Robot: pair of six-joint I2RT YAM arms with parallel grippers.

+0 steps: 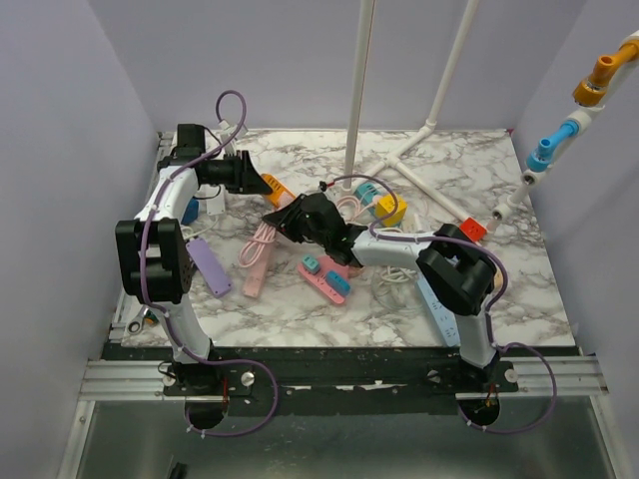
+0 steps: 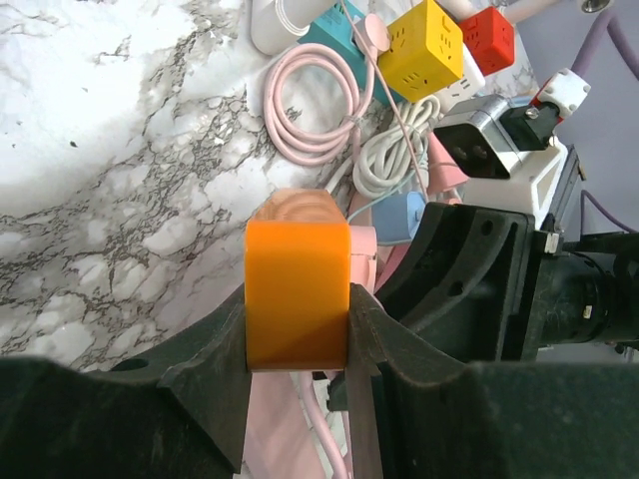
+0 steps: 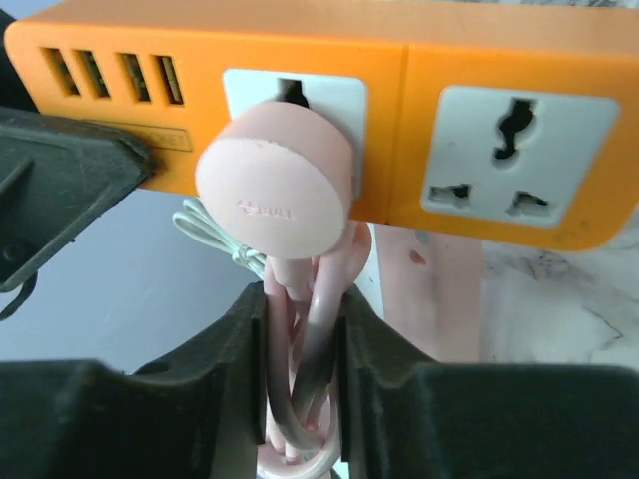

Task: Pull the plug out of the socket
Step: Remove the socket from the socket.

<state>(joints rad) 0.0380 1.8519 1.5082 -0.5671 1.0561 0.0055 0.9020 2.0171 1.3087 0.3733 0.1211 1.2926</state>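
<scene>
Left gripper [image 2: 298,309] clamps the orange strip [image 3: 479,60]. The pink plug [image 3: 275,195] sits fully in the strip's socket. Right gripper [image 3: 303,299] pinches its cord [image 3: 312,359] just below the plug. Pulling it out remains.

Only readable mark is the raised lettering on the round face of the pink plug [image 3: 275,195]: a small emblem, then four capitals that look like "BULL" or "PULL", first letter too soft to call. The orange power strip [image 3: 399,60] carries a thin printed label [image 3: 165,137] just under its four USB slots, but it's half hidden and too blurred to read. Top and left wrist views: nothing legible on anything.
</scene>
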